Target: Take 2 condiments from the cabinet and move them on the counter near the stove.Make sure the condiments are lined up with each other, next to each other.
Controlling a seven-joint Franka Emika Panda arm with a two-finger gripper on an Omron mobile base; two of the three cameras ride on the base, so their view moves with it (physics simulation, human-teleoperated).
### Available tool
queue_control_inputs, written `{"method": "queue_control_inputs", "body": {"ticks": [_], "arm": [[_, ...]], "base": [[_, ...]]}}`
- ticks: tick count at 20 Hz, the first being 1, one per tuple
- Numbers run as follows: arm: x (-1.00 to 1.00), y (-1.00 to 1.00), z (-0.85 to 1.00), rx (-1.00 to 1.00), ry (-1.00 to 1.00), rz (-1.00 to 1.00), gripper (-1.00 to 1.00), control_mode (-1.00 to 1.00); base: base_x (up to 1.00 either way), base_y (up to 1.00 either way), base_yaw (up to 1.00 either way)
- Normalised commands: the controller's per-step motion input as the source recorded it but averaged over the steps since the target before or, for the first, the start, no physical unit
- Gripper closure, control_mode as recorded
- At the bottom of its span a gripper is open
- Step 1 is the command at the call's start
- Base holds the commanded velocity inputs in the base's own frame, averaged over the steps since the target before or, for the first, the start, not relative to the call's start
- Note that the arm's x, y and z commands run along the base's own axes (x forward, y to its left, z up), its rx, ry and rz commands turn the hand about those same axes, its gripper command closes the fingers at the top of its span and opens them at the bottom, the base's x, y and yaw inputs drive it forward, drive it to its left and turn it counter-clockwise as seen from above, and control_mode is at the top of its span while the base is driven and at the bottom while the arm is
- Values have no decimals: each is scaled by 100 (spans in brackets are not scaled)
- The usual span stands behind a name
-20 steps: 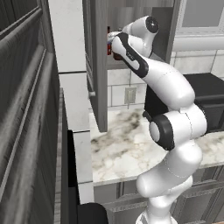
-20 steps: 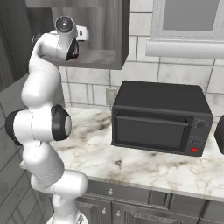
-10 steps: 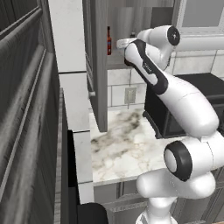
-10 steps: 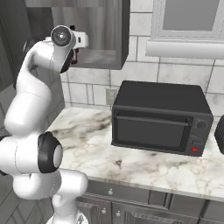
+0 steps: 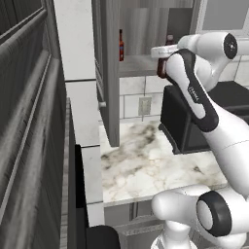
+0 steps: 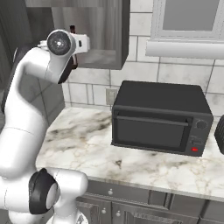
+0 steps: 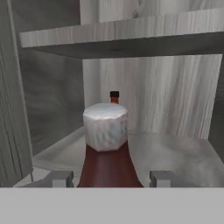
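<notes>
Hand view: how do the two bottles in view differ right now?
The squat dark red-brown bottle is held nearest, between the gripper fingertips, and has a pale faceted cap. The slim red bottle stands behind it at the back of the cabinet; just its black cap and neck top show above the near bottle's cap. The near one looks broader-bodied. Only the slim one stands on the shelf.

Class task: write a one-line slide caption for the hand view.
End effector straddling a squat dark red-brown bottle in front of the grey wood-grain cabinet.

cabinet shelf (image 7: 175,153) | slim red bottle (image 5: 121,45)
</notes>
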Motion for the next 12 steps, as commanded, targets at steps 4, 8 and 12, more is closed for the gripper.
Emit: {"method": "queue_control_inputs", "body": {"ticks": [4, 8, 12], "arm": [[-97, 0, 1, -6, 0, 0, 100, -100], [-93, 0, -9, -5, 1, 0, 100, -100], [-84, 0, -34, -2, 0, 0, 100, -100]], "base": [[0, 0, 0], [0, 0, 0], [0, 0, 0]]}}
